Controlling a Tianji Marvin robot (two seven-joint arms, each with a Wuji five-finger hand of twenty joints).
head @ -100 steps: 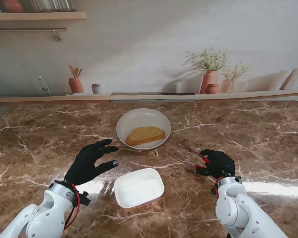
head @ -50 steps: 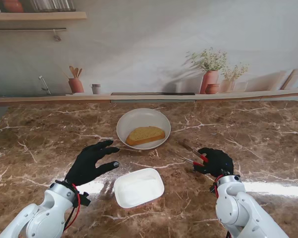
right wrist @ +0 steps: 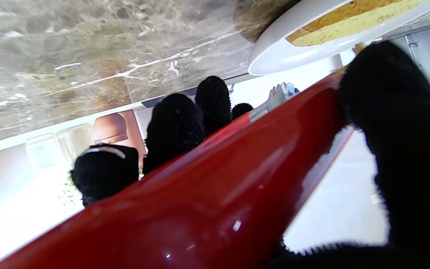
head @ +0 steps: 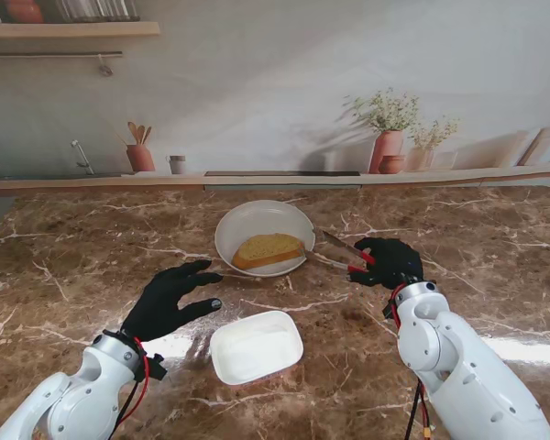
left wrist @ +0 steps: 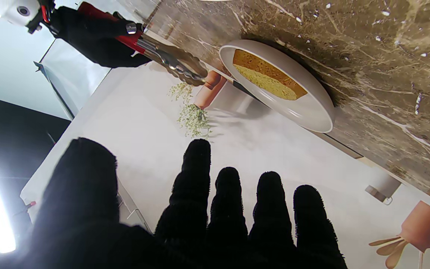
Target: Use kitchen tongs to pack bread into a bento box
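Marble table top (head: 495, 247): brown, veined; bears all items listed here.

White plate (head: 247, 220): round, just left of the right hand, farther from me than the left hand. The tongs' tips reach its right rim.

Bento box (head: 257, 346): white, rounded rectangle, lidless, nothing inside; just right of the left hand and nearer to me than the plate.

Bread (head: 269, 249): one toasted slice, flat on the plate (not yet in the box).

Left hand (head: 168, 298): black glove, fingers spread, grasping nothing, over the table left of the box.

Right hand (head: 388, 261): black glove, clenched around the red handles of the tongs.

Tongs (head: 337, 251): metal arms, slightly parted, pointing left towards the bread; nothing between them.

Terracotta pots (head: 388, 150) with sprigs: on the far ledge, well beyond the right hand.
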